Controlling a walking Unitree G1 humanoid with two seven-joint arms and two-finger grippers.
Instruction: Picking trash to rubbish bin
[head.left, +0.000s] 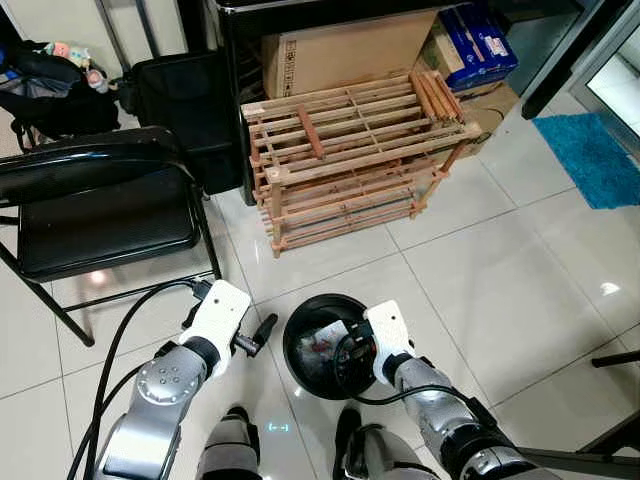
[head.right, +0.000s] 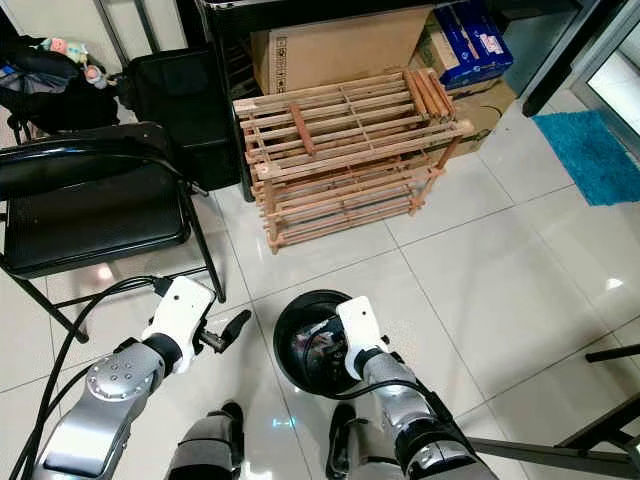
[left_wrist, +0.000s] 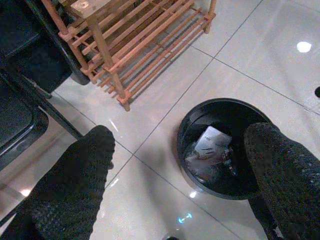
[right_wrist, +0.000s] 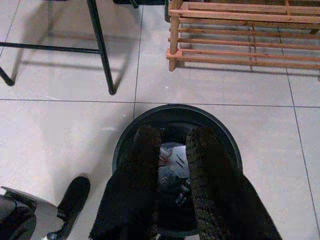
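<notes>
- From the head camera we see the black rubbish bin (head.left: 325, 345) standing on the white tiled floor (head.left: 520, 280), just in front of our feet, with crumpled trash (head.left: 322, 342) lying inside it. Our right gripper (head.left: 352, 362) hangs over the bin's opening. Our left gripper (head.left: 262, 334) is held out beside the bin's left rim, above the tiles.
- Beyond the bin stands a wooden rack (head.left: 355, 155), with a cardboard box (head.left: 345, 50) behind it. A black folding chair (head.left: 95, 205) sits to the left, and a blue mat (head.left: 595, 155) lies far right.
- In the left wrist view, our two fingers (left_wrist: 75, 185) are spread wide and empty, the bin and its paper scraps between them.
- In the right wrist view, our fingers (right_wrist: 145, 170) point down into the bin, parted by a narrow gap, gripping nothing, wrappers visible below.
</notes>
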